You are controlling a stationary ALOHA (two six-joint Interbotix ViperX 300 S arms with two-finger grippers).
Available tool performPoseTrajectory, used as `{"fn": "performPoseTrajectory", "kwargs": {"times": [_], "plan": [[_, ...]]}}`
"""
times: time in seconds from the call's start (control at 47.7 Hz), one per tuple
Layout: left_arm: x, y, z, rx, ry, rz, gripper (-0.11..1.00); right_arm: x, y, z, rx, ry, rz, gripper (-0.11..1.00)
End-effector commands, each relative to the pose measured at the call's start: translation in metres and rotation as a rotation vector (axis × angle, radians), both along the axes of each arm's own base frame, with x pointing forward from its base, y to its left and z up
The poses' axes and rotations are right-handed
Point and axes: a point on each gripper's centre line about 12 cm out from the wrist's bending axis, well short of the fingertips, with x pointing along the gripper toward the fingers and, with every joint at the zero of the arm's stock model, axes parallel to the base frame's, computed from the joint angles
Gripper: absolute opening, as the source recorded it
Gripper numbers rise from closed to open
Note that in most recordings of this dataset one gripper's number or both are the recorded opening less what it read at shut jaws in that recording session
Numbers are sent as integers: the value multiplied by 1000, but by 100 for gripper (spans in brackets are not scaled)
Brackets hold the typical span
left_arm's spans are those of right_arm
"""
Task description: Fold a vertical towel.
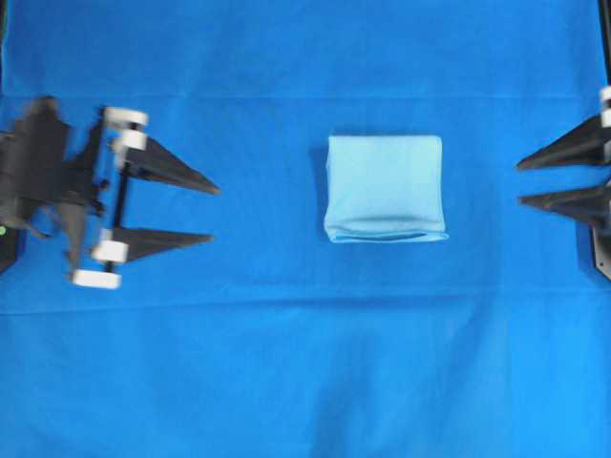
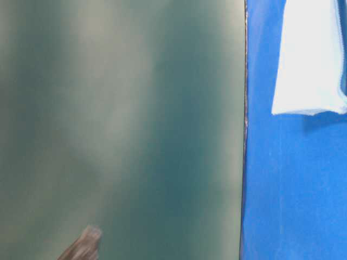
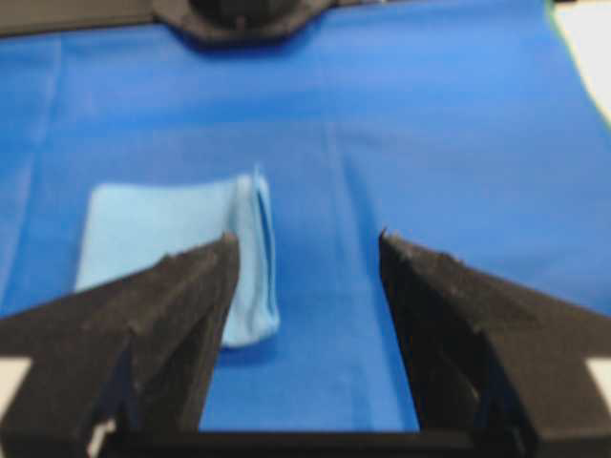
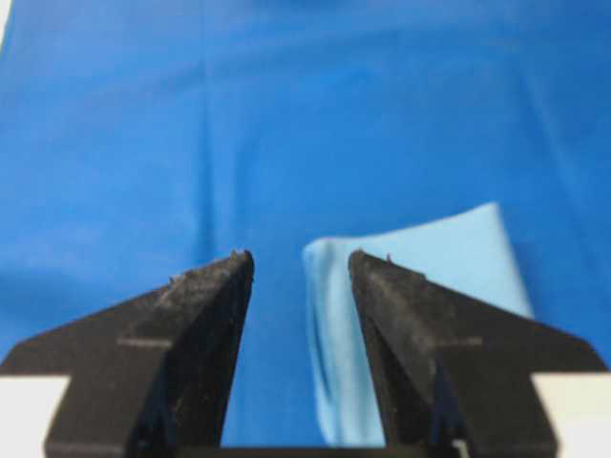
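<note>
The towel (image 1: 385,187) is a pale sky-blue cloth lying folded into a near-square block in the middle of the deep blue cover, its layered edges toward the front. It also shows in the left wrist view (image 3: 167,234), the right wrist view (image 4: 439,258) and at the top right of the table-level view (image 2: 309,54). My left gripper (image 1: 212,212) hangs open well to the left of the towel, nothing between its fingers. At the right edge my right gripper (image 1: 520,183) is open too, apart from the towel and empty.
The deep royal-blue cloth (image 1: 286,363) covers the whole table, with faint creases across it. A blurred grey-green surface (image 2: 119,130) fills the left of the table-level view. The right arm's dark base (image 3: 239,14) shows at the far end of the left wrist view.
</note>
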Motion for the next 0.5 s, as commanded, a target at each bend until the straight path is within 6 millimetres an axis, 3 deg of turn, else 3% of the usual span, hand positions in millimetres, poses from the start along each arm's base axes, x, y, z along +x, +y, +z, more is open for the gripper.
{"fn": "performPoseTrajectory", "kwargs": {"times": [0.0, 0.189, 0.483], "plan": [[-17, 1, 15, -13, -61, -1, 58, -6, -3, 14, -25, -27, -14, 52], [-60, 4, 16, -18, -100, -3, 57, -25, -8, 12, -68, -57, -30, 52], [-117, 12, -19, -34, -137, 15, 57, -48, -12, -14, -56, -117, -57, 52]]}}
